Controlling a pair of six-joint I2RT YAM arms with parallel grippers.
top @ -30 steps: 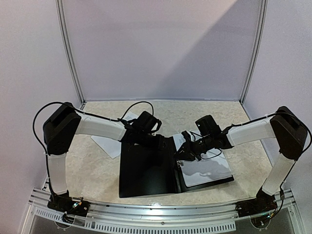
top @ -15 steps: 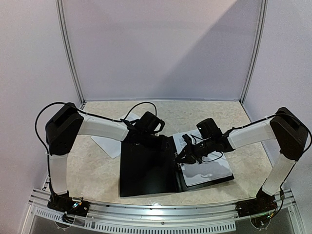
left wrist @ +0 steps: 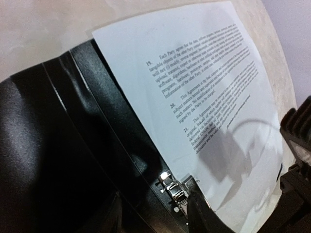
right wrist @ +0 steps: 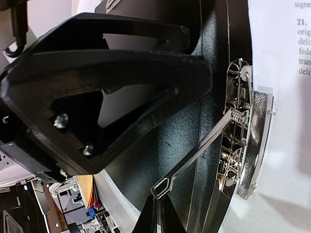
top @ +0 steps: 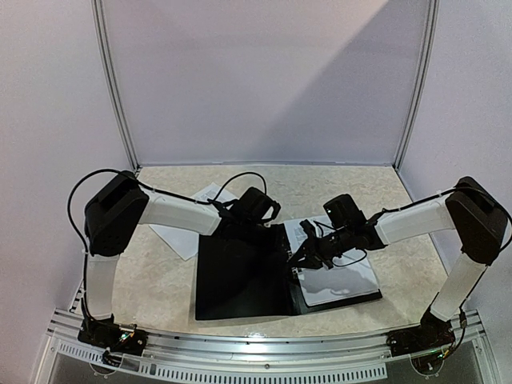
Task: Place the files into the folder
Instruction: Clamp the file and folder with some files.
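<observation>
The black folder (top: 240, 272) lies open on the table. The printed files (top: 340, 276) rest on its right half, and the top sheet (left wrist: 204, 87) runs under the metal clip (right wrist: 240, 145) by the spine. The clip's thin lever (right wrist: 194, 153) stands raised. My right gripper (right wrist: 156, 201) is shut with its tips on the lever's end. In the top view it (top: 294, 258) hovers over the spine. My left gripper (top: 268, 224) hangs above the folder's far edge near the spine. Its jaws stand partly open.
More white sheets (top: 180, 232) lie on the table behind the left arm, left of the folder. A metal rail (top: 256, 352) runs along the near edge, and pale enclosure walls stand on the other three sides.
The left arm has swung right, bringing its gripper closer to the spine. The right gripper has closed at the clip's lever and barely shifted.
</observation>
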